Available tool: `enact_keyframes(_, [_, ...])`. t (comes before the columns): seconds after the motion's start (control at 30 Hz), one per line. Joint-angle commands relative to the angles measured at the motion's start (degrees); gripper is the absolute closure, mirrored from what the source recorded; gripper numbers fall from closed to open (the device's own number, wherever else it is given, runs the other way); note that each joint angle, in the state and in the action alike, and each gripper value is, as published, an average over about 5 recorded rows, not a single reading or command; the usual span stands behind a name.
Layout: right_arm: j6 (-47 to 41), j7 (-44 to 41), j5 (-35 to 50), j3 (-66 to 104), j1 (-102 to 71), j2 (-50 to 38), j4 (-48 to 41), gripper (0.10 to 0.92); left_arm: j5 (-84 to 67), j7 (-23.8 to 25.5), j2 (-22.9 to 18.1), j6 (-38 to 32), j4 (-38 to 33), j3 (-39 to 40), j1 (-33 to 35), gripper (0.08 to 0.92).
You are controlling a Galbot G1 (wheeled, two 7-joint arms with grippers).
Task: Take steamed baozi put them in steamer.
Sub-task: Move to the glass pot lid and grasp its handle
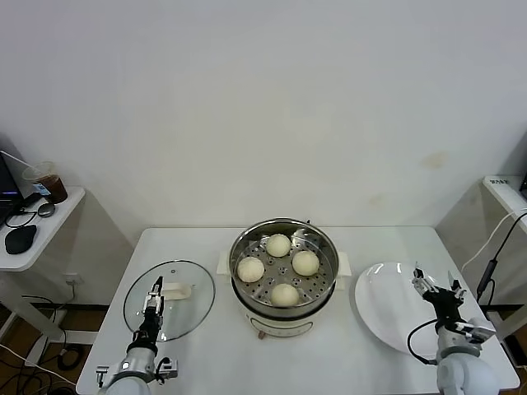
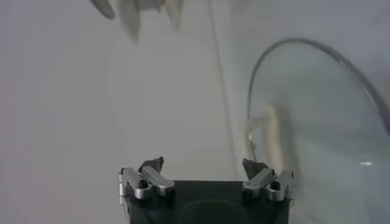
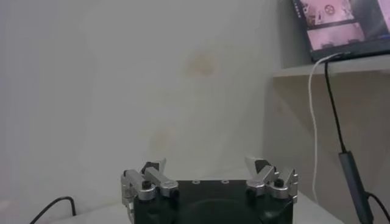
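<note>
The steamer (image 1: 283, 299), a shiny steel pot on a cream base, stands at the table's middle. Four cream-white baozi lie on its perforated tray: one at the back (image 1: 277, 244), one at the left (image 1: 250, 269), one at the right (image 1: 305, 262), one at the front (image 1: 285, 295). My left gripper (image 1: 153, 297) is open and empty, low at the front left over the glass lid (image 1: 169, 311). My right gripper (image 1: 435, 287) is open and empty at the front right, over the white plate (image 1: 387, 313). In the left wrist view the open gripper (image 2: 203, 164) faces the lid (image 2: 317, 122).
The white plate at the right holds nothing. A side table (image 1: 37, 239) with a mouse and a cup stands far left. A shelf with a cable (image 1: 494, 239) is at the far right. The right wrist view shows the wall and a screen (image 3: 341, 24).
</note>
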Motion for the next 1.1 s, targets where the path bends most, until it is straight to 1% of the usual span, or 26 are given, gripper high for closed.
enact_keyframes(0.03, [0.2, 0.1, -0.3, 0.0, -0.1, 0.5, -0.2, 0.203, 1.0, 1.0, -0.8, 2.7, 2.8, 0.6, -2.1, 0.177])
enact_keyframes(0.43, [0.7, 0.1, -0.4, 0.4, -0.4, 0.1, -1.3, 0.203, -1.0, 2.0, -0.7, 2.5, 5.8, 0.9, -5.8, 0.177])
enact_keyframes(0.8, [1.2, 0.1, -0.4, 0.6, -0.5, -0.2, -2.0, 0.203, -1.2, 0.2, -0.6, 2.2, 10.0, 1.0, -9.8, 0.177])
enact_keyframes(1.1, [1.3, 0.0, -0.6, 0.5, -0.7, 0.1, -2.0, 0.203, -1.4, -1.5, -0.7, 1.0, 12.1, 1.5, -11.1, 0.177])
